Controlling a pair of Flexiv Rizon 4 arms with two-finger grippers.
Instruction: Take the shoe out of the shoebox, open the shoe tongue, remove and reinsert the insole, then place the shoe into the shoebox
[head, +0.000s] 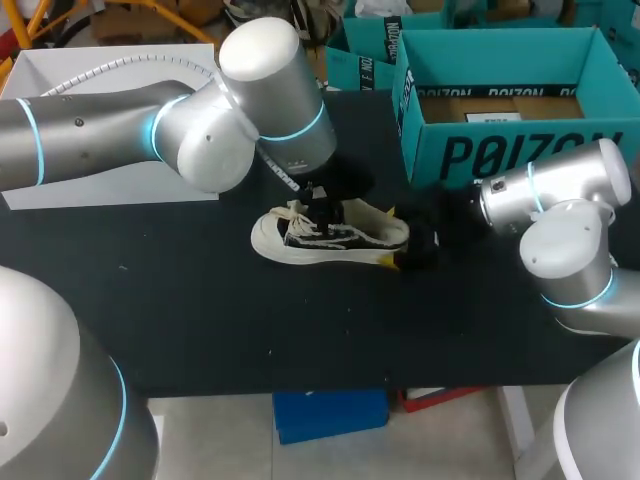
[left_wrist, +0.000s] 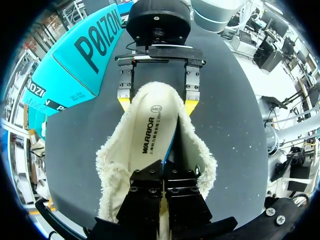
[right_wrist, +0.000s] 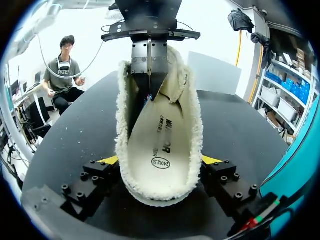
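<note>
Clamping shoe (head: 330, 237) at heel from both sides in right hand (right_wrist: 160, 161), pinning it on counter (head: 200, 300) near shoebox (head: 510, 150) | pinching insole (left_wrist: 150, 135) edge in narrowed left hand (left_wrist: 163, 172) inside shoe, seemingly for pulling out against that brace

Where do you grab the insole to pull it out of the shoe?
Probably pinch the insole by its side edge near the middle, coming down through the shoe's open top. It lies flat, walled in by fluffy lining, so only a thin edge offers a hold. The right gripper clamps the heel.
</note>
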